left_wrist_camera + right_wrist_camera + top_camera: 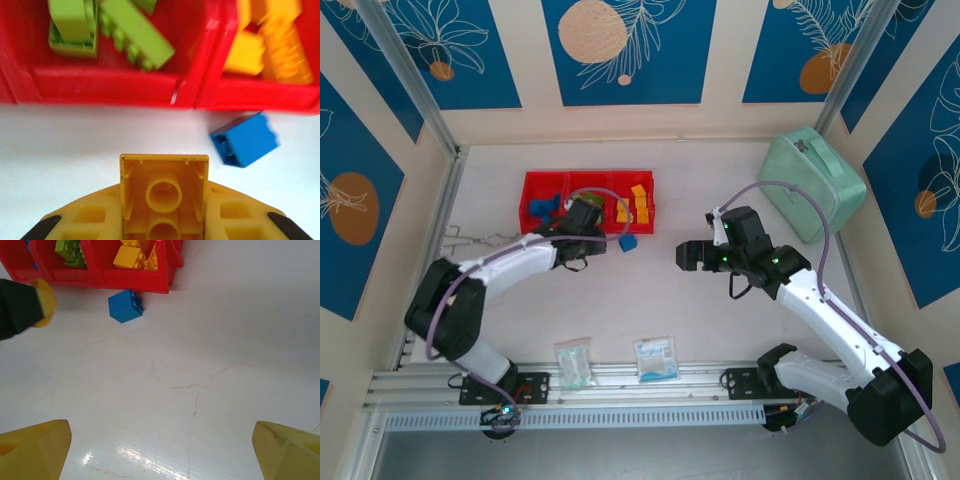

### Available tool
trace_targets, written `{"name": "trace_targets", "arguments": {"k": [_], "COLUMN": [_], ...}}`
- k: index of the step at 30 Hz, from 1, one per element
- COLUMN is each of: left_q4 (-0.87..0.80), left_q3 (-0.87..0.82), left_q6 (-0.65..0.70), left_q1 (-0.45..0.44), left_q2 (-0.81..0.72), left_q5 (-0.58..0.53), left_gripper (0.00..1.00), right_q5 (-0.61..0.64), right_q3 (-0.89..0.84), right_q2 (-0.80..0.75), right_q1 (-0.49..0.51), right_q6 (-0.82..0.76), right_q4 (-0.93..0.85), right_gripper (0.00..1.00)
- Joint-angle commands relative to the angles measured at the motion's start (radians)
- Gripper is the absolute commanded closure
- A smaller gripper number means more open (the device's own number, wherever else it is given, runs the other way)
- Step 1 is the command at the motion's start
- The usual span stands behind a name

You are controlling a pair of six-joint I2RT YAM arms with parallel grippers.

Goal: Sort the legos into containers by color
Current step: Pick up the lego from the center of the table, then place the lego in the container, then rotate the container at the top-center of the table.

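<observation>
1 cracked white table point(650, 295), blue-panelled walls point(525, 70)

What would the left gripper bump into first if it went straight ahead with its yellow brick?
Most likely the near wall of the red tray, though height is hard to judge. The blue brick sits off right.

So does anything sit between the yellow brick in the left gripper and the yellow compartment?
Only the near wall of the red tray, which the yellow brick in the left gripper must clear. A blue brick lies on the table outside the yellow compartment, beside the path.
</observation>
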Motion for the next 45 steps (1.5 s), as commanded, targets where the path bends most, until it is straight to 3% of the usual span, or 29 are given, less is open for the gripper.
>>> {"name": "trace_targets", "arguments": {"k": [1,7,16,19,22,25,29,32,37,41,45], "left_q4": [-0.074,-0.178,-0.267,-0.293,-0.314,-0.306,-0.285,-0.27,-0.2,-0.05,0.057], "left_q3": [0.055,0.338,0.781,0.882,0.928,0.917,0.859,0.789,0.542,0.263,0.071], "left_q6": [0.062,0.187,0.247,0.229,0.21,0.192,0.196,0.218,0.211,0.219,0.239], "left_q1": [-0.007,-0.004,0.008,0.008,0.009,0.009,0.008,0.007,-0.004,-0.032,-0.037], "left_q2": [-0.046,0.092,0.482,0.568,0.606,0.591,0.521,0.442,0.254,0.105,0.081], "left_q5": [-0.054,-0.059,0.016,0.031,-0.005,-0.03,-0.024,0.002,0.105,0.173,0.263], "left_gripper": [0.97,0.97,0.91,0.85,0.71,0.55,0.25,0.1,0.01,0.01,0.01], "right_q5": [-0.002,-0.005,0.028,0.027,0.013,-0.018,-0.038,-0.059,-0.075,-0.097,-0.129], "right_q3": [-0.016,-0.061,-0.063,-0.085,-0.098,-0.099,-0.091,-0.092,-0.095,-0.102,-0.104], "right_q2": [-0.004,-0.052,-0.139,-0.192,-0.228,-0.241,-0.229,-0.216,-0.204,-0.197,-0.169], "right_q1": [-0.006,-0.006,-0.027,-0.048,-0.073,-0.091,-0.095,-0.096,-0.097,-0.098,-0.101], "right_q6": [0.028,0.056,0.011,0.006,0.0,-0.002,-0.009,-0.007,-0.006,-0.003,-0.006], "right_q4": [0.011,0.027,-0.08,-0.097,-0.111,-0.116,-0.123,-0.109,-0.094,-0.072,-0.044], "right_gripper": [0.06,0.06,0.06,0.06,0.06,0.06,0.06,0.06,0.06,0.06,0.06]}}
